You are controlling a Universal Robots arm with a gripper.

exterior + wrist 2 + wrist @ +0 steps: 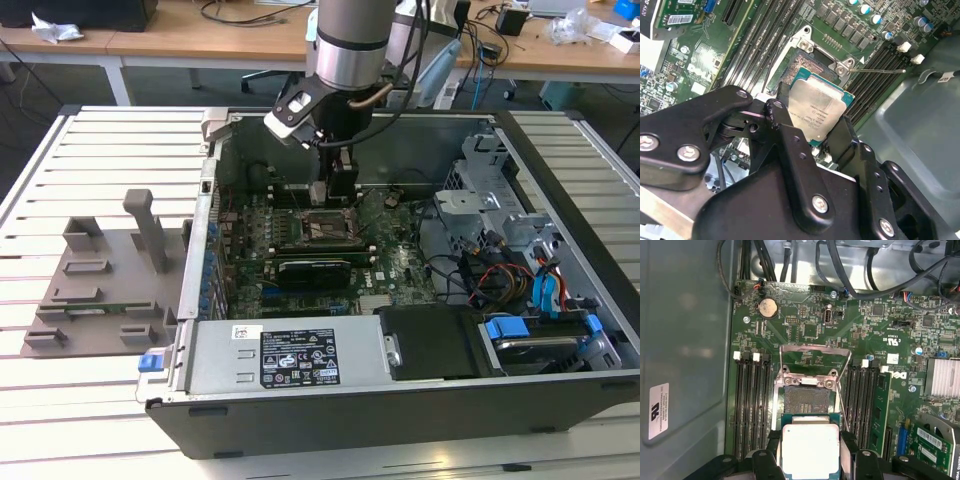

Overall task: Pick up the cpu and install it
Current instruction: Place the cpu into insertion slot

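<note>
Although the cpu (817,111) is already lifted, it does not look seated yet: the claw (337,188) pinches it by two opposite edges, flat between the fingers (782,120). It sits close by the open socket (806,400) on the green board (805,330) inside the computer case (400,405).

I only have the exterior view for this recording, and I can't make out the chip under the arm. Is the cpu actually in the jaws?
Observer: Yes. In the second wrist view the gripper holds the cpu, with the jaws shut on two opposite edges and the metal top showing.
Operator: Is it seated in the socket yet?
Observer: No. In the first wrist view the socket lies open and bare, and the cpu hangs in the jaws just short of it, covering only its near edge.
</note>
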